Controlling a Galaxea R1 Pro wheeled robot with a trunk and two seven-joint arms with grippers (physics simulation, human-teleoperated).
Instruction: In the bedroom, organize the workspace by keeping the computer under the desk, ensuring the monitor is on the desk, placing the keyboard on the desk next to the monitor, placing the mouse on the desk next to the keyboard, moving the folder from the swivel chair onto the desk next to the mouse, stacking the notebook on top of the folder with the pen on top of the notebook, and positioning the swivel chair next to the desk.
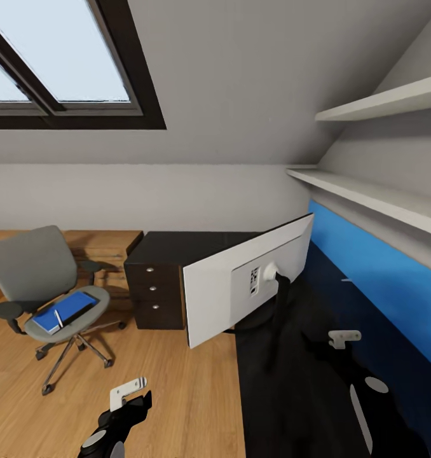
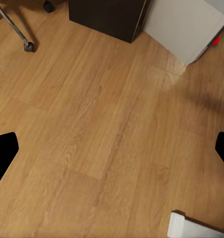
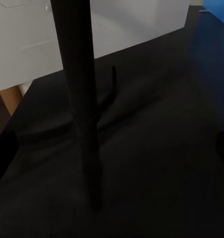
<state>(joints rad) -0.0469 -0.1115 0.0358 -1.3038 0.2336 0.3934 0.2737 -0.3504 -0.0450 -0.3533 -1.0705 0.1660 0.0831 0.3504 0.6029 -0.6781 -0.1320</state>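
Note:
The monitor stands on the black desk with its pale grey back toward me, on a dark stand. My right gripper hovers open over the desk behind it. At the left, the grey swivel chair stands apart from the desk. Its seat holds the blue folder, with the dark notebook and the pen on top. My left gripper hangs open and empty over the wood floor. A light grey box with a red light, likely the computer, sits beside the drawer unit. Keyboard and mouse are out of view.
The drawer unit closes the desk's left end. A wooden shelf unit runs behind the chair. A blue wall panel and white shelves line the right wall. A chair caster rests on the open floor.

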